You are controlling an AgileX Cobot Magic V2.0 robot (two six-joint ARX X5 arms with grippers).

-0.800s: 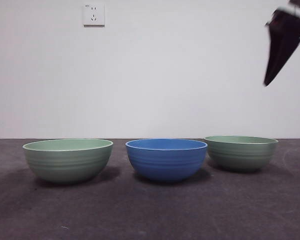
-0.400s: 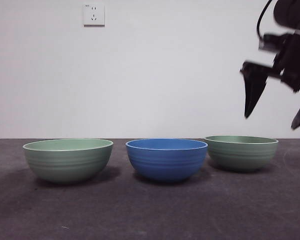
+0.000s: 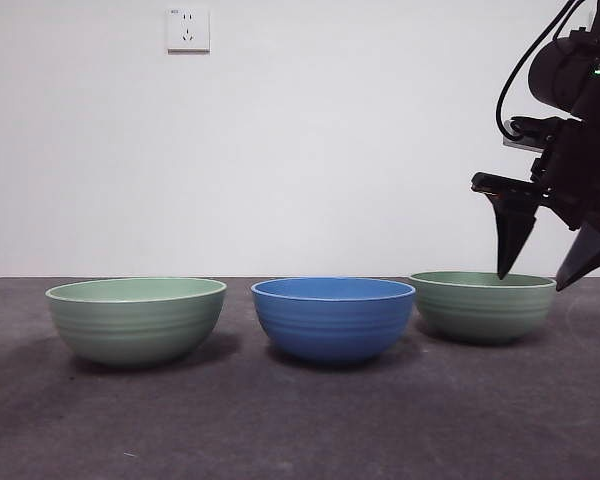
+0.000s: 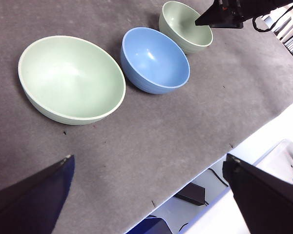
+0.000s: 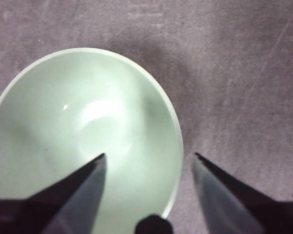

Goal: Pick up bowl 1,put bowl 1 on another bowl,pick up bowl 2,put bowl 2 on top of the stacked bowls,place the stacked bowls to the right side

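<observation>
Three ridged bowls stand apart in a row on the dark table. The left green bowl (image 3: 135, 318) (image 4: 71, 78) and the blue bowl (image 3: 332, 317) (image 4: 155, 59) stand alone. My right gripper (image 3: 531, 282) (image 5: 149, 155) hangs open just over the right green bowl (image 3: 482, 305) (image 5: 83, 136) (image 4: 184, 31). It straddles the bowl's right rim, one jaw over the inside and the other outside. The left gripper (image 4: 149, 157) waits open, high above the table's near edge and holding nothing.
A white wall with a socket (image 3: 187, 29) rises behind the table. The dark table (image 3: 300, 420) ends at its front edge (image 4: 224, 153), with floor clutter beyond. Narrow gaps separate the bowls.
The right arm has come down from the top right corner and turned, so its open jaws now reach the right green bowl's rim. The bowls have not moved.
</observation>
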